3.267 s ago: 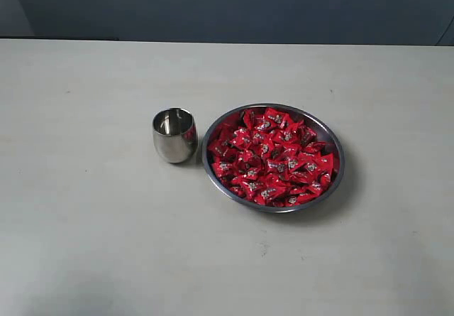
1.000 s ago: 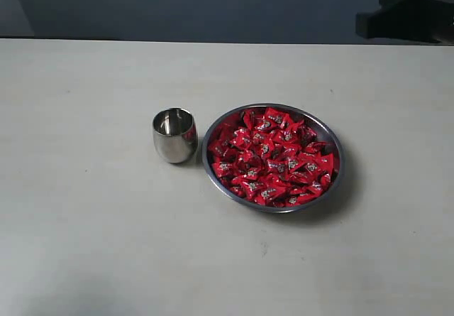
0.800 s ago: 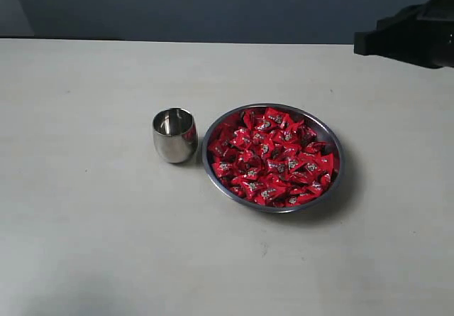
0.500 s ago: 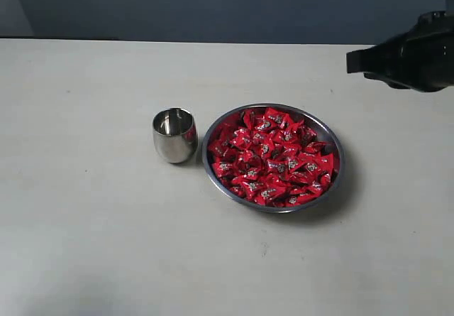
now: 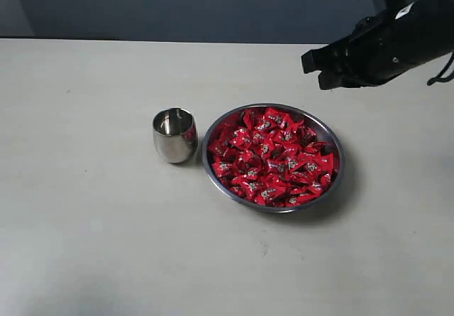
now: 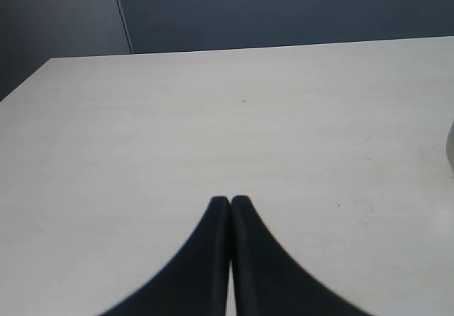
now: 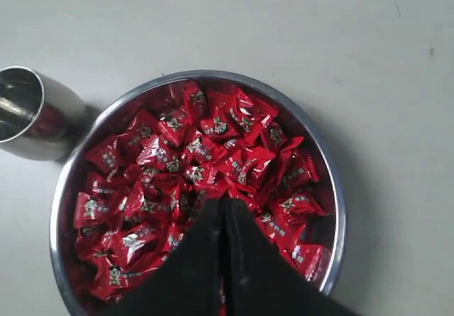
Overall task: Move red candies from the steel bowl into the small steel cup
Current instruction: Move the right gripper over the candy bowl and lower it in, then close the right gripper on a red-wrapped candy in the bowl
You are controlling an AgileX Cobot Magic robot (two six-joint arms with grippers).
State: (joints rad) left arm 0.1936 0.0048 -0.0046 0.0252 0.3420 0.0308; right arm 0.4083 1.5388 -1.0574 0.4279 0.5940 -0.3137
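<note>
Now end effector [image 5: 316,66] seemingly nearer bowl [image 5: 320,129]

counter [image 5: 92,245] is spreading pale and matte across the whole scene | a few tiny dark specks [image 6: 243,101] are showing on its surface | dark blue-grey wall [image 5: 177,7] is standing behind its far edge | lighter grey panel [image 5: 10,3] is meeting that wall at far left
</note>
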